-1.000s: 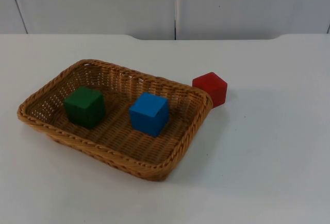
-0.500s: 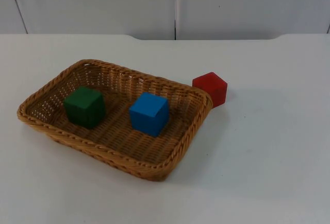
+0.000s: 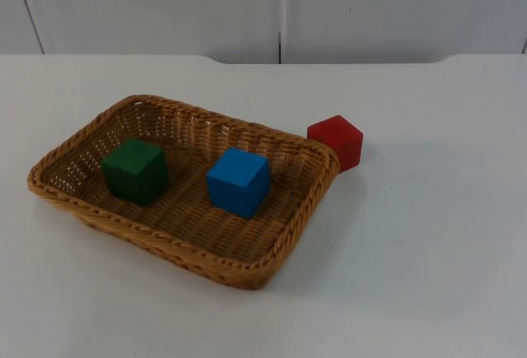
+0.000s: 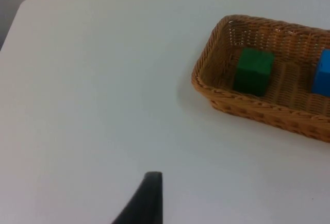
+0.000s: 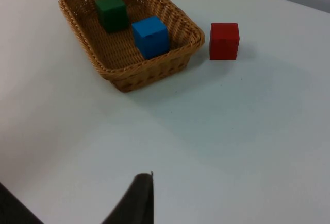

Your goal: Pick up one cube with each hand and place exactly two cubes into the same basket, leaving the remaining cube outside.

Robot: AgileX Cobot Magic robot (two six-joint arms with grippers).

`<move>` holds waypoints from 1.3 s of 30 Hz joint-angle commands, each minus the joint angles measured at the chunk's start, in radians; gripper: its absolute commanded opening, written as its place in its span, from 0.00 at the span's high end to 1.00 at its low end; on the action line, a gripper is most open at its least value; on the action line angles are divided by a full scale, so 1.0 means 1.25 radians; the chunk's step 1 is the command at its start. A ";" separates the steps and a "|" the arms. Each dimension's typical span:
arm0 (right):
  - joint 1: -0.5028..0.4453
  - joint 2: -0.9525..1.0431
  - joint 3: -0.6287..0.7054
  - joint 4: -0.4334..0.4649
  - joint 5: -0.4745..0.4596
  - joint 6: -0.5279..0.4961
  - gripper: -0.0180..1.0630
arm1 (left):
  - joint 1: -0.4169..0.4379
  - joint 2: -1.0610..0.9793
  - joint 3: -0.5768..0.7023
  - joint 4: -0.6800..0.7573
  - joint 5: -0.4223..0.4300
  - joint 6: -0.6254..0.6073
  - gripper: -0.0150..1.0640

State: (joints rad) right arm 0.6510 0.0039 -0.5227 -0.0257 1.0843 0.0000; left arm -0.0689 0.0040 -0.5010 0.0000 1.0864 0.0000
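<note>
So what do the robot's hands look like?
Little of them is in sight. The left hand's fingertip is a black, smooth, curved wedge narrowing to a blunt tip. The right hand's fingertip looks the same: black, curved and tapered. No markings can be made out on either.

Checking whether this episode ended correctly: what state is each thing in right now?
Basket: upright on the table, holding two cubes.
Green cube: resting inside the basket.
Blue cube: resting inside the basket, apart from the green cube.
Red cube: on the table outside the basket, beside its corner.
Left gripper: above bare table, holding nothing.
Right gripper: above bare table, holding nothing.
</note>
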 commanded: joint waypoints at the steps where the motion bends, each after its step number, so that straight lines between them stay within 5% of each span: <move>1: -0.001 -0.003 0.005 0.001 -0.004 0.000 0.01 | 0.000 -0.003 0.004 0.000 -0.008 0.000 0.01; 39: -0.001 -0.003 0.005 0.004 -0.005 0.007 0.01 | 0.000 -0.003 0.004 0.000 -0.008 0.000 0.01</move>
State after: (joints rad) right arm 0.6510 0.0039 -0.5227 -0.0257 1.0843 0.0056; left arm -0.0689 0.0040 -0.5010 0.0000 1.0864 0.0000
